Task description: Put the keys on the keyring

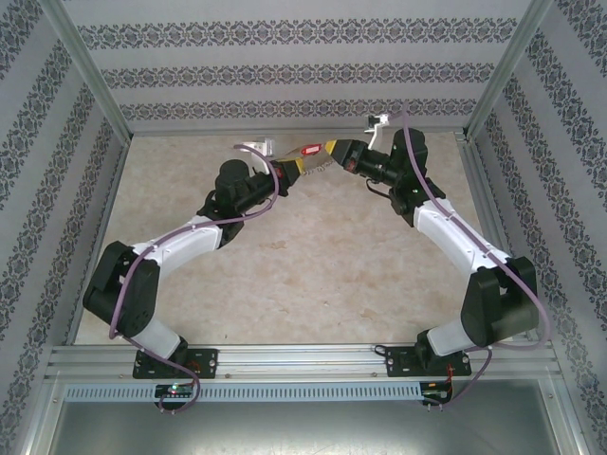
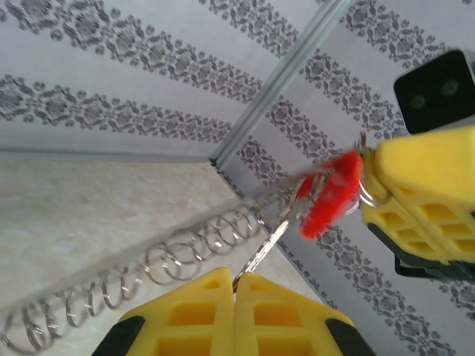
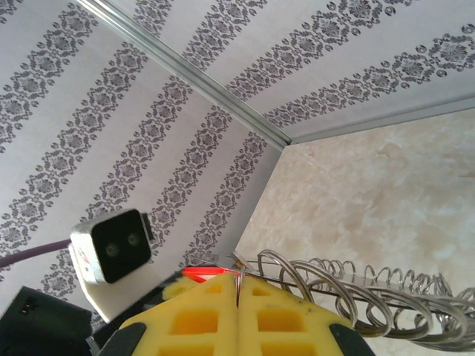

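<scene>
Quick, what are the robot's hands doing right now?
The left gripper is shut on the key by its shaft.
The right gripper is shut on the keyring.

overhead rear view, two close wrist views

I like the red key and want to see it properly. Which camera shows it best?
The left wrist view: the key is big there, red head and silvery shaft both showing, though slightly blurred. The top view gives just a tiny red fleck. The right wrist view catches a thin red sliver low down.
</scene>
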You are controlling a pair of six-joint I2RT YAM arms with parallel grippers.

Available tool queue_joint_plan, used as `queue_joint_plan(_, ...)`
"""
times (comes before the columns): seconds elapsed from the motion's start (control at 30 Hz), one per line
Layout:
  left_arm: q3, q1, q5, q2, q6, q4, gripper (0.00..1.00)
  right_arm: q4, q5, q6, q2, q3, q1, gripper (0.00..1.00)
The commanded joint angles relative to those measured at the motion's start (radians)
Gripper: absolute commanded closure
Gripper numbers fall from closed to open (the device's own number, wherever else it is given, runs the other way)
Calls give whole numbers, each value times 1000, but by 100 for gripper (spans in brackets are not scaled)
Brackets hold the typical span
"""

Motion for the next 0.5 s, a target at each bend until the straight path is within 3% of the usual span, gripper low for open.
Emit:
queue_joint_plan(0.0, -17, 31, -79, -34, 19, 6, 100, 20, -15, -21, -36, -22, -7, 100)
queue_joint_plan(0.47, -24, 75, -83, -50, 6, 11, 100, -44, -46, -68, -59, -41, -31, 100)
